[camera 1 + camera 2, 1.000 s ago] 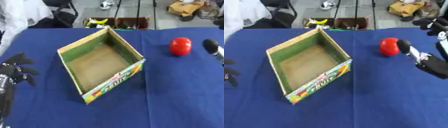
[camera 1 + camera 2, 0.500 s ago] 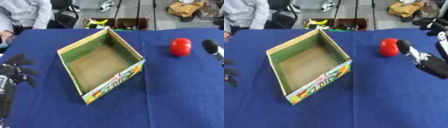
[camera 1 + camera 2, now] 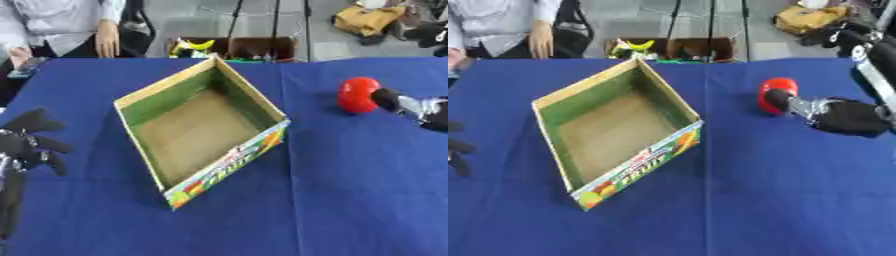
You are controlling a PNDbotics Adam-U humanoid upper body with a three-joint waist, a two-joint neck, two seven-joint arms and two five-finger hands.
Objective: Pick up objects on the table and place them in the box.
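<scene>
The tabletop (image 3: 350,200) is covered in blue cloth; the box (image 3: 199,131) sits open and skewed near its centre, nothing visible inside; my right hand (image 3: 837,115) reaches in from the right edge, one finger extended to touch the ball (image 3: 357,94), the rest of its fingers out of sight; my left hand (image 3: 26,142) hovers at the left edge, fingers spread; the red ball lies toward the far right corner, well apart from the box.
</scene>
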